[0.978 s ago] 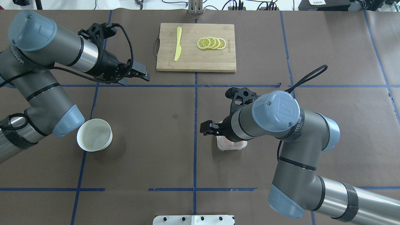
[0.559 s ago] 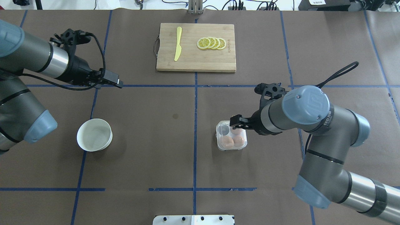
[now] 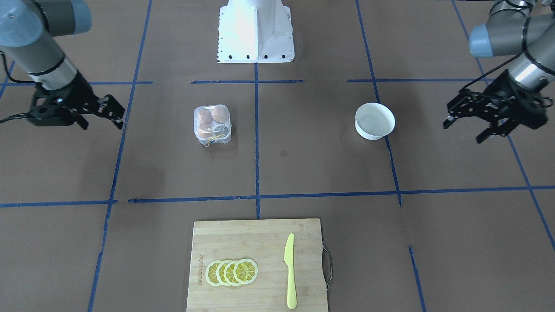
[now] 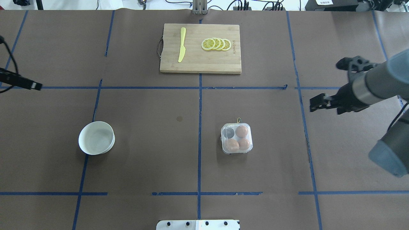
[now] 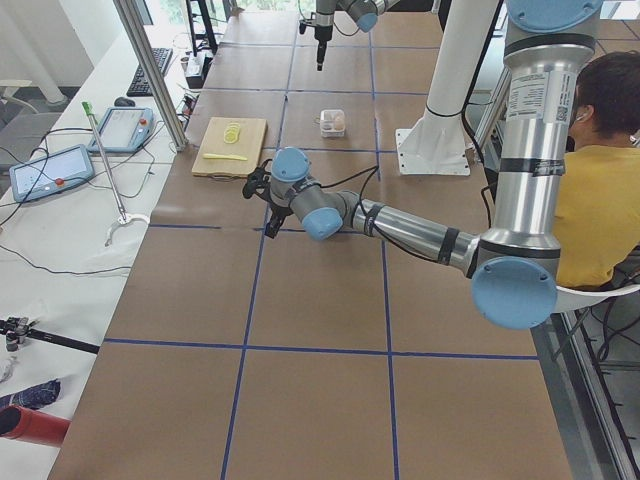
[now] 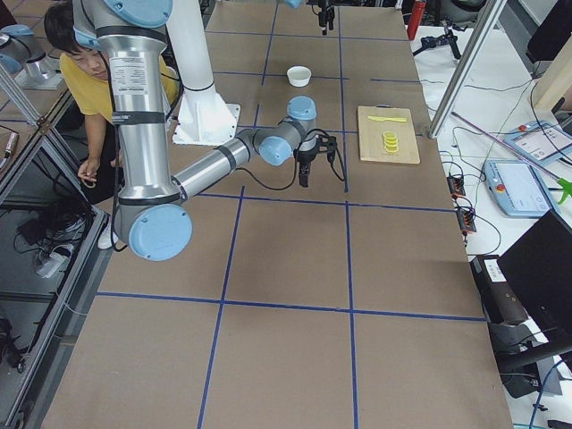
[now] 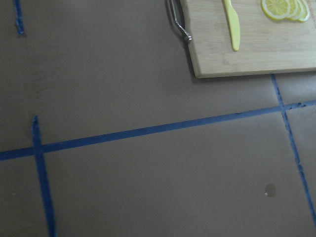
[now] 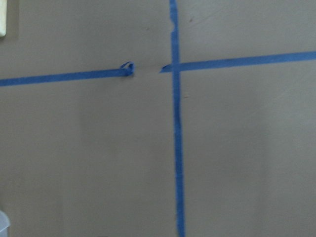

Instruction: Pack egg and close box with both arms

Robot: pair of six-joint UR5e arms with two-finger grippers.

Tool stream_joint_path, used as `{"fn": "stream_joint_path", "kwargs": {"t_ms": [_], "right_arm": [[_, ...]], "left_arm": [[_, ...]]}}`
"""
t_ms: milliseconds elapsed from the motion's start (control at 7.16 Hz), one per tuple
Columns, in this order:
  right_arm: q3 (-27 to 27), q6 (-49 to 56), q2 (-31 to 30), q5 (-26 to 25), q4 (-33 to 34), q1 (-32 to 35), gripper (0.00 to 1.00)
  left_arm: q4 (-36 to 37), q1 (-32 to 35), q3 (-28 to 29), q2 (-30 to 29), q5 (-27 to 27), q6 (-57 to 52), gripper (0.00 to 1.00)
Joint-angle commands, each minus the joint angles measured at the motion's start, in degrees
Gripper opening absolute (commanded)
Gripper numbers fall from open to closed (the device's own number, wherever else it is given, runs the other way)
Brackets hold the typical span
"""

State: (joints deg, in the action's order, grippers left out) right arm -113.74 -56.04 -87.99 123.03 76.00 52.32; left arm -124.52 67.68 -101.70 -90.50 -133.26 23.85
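Observation:
The clear egg box (image 4: 236, 138) sits right of the table's middle with its lid down, and it also shows in the front-facing view (image 3: 212, 122). Three orange-brown eggs (image 4: 242, 131) lie in its cups; the fourth cup (image 4: 228, 133) looks dark and holds no egg. A bit of yellow string (image 4: 238, 120) lies at its far side. My right gripper (image 4: 314, 104) hangs open and empty well to the right of the box (image 3: 113, 116). My left gripper (image 3: 461, 132) is open and empty at the far left edge (image 4: 32, 85).
A white bowl (image 4: 96, 137) stands at the left, with nothing in it. A wooden cutting board (image 4: 200, 60) at the back middle holds a yellow knife (image 4: 181, 44) and lemon slices (image 4: 216, 44). Blue tape lines cross the brown table cover. The white pedestal base (image 3: 256, 30) is at the robot's side.
Both arms have drawn back outward. The right gripper moved from over the box to the right, so the box now shows whole. The left gripper moved to the left edge.

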Motion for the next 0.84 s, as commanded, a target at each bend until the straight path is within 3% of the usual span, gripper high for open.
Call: {"fn": "stream_joint_path", "kwargs": {"t_ms": [0, 140, 279, 419, 559, 699], "right_arm": [[0.6, 17.9, -6.3, 10.9, 1.4, 17.1, 1.00], [0.7, 27.6, -7.1, 11.4, 6.8, 22.4, 1.00], [0.9, 41.1, -7.1, 11.2, 16.3, 27.7, 1.00], [1.1, 53.3, -6.7, 10.5, 24.8, 31.4, 1.00], [1.1, 55.7, -6.8, 10.5, 26.5, 32.5, 1.00], [1.1, 55.5, -7.0, 10.5, 26.5, 32.5, 1.00]], "left_arm": [[1.8, 13.1, 5.5, 3.5, -0.8, -23.5, 1.00], [7.2, 20.2, 7.5, 3.4, -0.6, -35.8, 1.00], [14.1, 25.2, 8.0, 3.1, -0.2, -44.2, 1.00], [20.0, 26.7, 7.1, 3.0, -0.5, -44.7, 1.00], [25.8, 26.8, 7.6, 1.7, -0.3, -43.5, 1.00], [26.4, 26.8, 7.7, 2.4, -0.2, -38.2, 1.00]]}}
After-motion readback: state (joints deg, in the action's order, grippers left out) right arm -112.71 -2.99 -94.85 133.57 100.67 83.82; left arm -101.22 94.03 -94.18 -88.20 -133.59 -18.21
